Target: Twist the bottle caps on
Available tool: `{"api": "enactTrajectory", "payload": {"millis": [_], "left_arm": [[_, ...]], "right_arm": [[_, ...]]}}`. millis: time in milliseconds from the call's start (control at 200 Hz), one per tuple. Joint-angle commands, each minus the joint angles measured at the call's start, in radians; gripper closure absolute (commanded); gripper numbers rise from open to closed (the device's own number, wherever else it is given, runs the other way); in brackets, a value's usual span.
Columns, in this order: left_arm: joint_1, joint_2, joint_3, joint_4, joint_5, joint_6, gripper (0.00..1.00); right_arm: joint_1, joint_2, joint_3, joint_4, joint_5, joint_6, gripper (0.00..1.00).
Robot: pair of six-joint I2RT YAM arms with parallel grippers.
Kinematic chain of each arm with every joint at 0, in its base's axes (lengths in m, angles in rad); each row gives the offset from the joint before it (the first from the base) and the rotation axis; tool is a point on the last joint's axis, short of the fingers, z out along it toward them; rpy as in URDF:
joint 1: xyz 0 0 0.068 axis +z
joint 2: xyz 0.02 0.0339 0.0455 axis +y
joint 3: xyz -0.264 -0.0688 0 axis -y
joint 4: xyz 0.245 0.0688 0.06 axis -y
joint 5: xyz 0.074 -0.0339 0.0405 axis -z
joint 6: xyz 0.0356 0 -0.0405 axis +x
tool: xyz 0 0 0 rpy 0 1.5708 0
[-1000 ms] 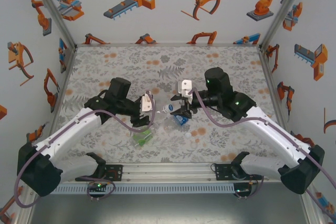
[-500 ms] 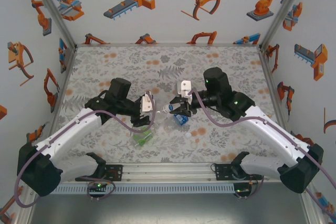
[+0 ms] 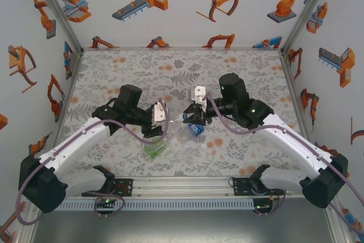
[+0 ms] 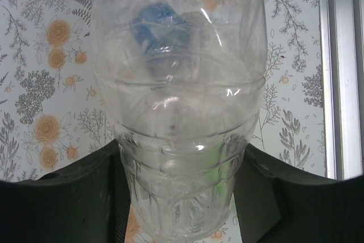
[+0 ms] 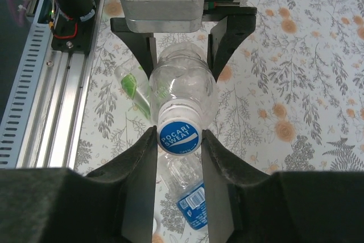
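Okay, I'm seeing the left pincer (image 4: pixel 182 194) clamping the plain clear plastic bottle (image 4: pixel 179 83), and the right pincer (image 5: pixel 179 143) is squeezing its round blue-topped plastic cap (image 5: pixel 179 134).

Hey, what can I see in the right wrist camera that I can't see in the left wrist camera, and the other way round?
Right wrist view: the cap, blue-topped and printed POCARI SWEAT, sits between the right hand fingers on the plain clear bottle; the green-label bottle and blue-label bottle lie on the floral table. Left wrist view: the bottle's ribbed body up close, the left hand gripping it. Both: that clear bottle and the table.
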Motion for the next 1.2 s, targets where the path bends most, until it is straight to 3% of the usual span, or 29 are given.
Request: {"api": "enactTrajectory", "payload": {"millis": [0,140,355,526,626,826,1011,1197], "left_arm": [[0.001,0.002,-0.002,0.013,0.026,0.000,1.00],[0.006,0.000,-0.004,0.029,0.020,-0.014,1.00],[0.009,-0.008,-0.016,0.069,-0.028,-0.045,1.00],[0.009,-0.001,-0.017,0.082,-0.034,-0.055,1.00],[0.010,0.005,-0.016,0.090,-0.033,-0.056,1.00],[0.010,0.011,-0.014,0.090,-0.022,-0.055,1.00],[0.010,0.011,-0.011,0.077,-0.016,-0.046,1.00],[0.011,0.016,0.005,0.034,-0.018,-0.027,1.00]], "right_arm": [[0.000,0.009,-0.011,0.037,-0.003,0.088,0.76],[0.000,-0.001,-0.028,0.077,0.087,0.368,0.86],[0.005,-0.016,-0.076,0.161,0.293,1.056,1.00],[0.005,-0.019,-0.123,0.153,0.400,1.509,1.00],[0.005,-0.002,-0.100,-0.009,0.463,1.697,1.00],[0.006,0.046,-0.040,-0.070,0.416,1.684,0.90],[0.006,0.063,0.060,-0.199,0.438,1.499,0.75],[0.006,0.016,0.117,-0.215,0.504,1.236,0.38]]}}
